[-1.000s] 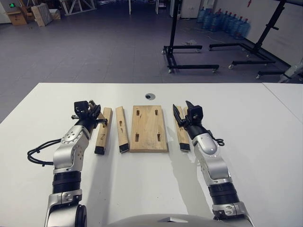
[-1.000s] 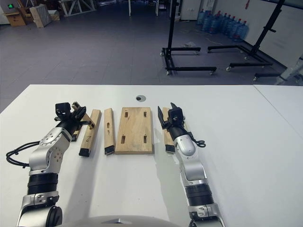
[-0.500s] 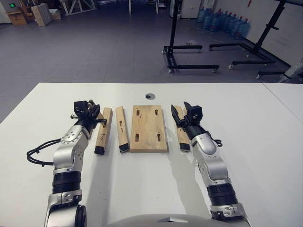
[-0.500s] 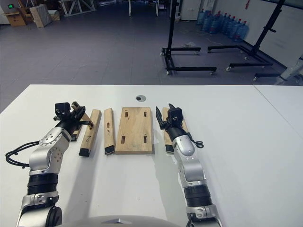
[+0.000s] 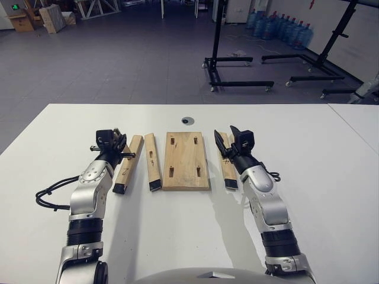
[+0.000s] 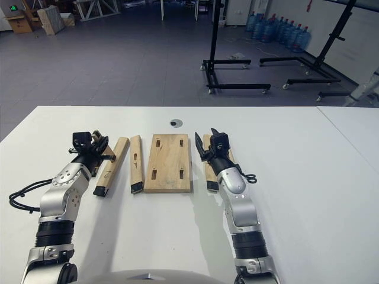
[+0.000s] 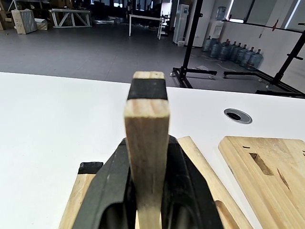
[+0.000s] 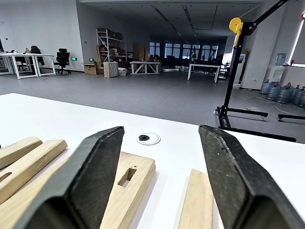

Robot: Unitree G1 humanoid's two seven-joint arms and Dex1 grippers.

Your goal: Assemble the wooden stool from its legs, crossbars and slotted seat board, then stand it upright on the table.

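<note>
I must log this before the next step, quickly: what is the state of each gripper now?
Left gripper: shut on a wooden crossbar.
Right gripper: open, holding nothing.

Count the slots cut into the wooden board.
4. In the board, one slot far left, one far right, one near left, one near right. None looks hidden.
</note>
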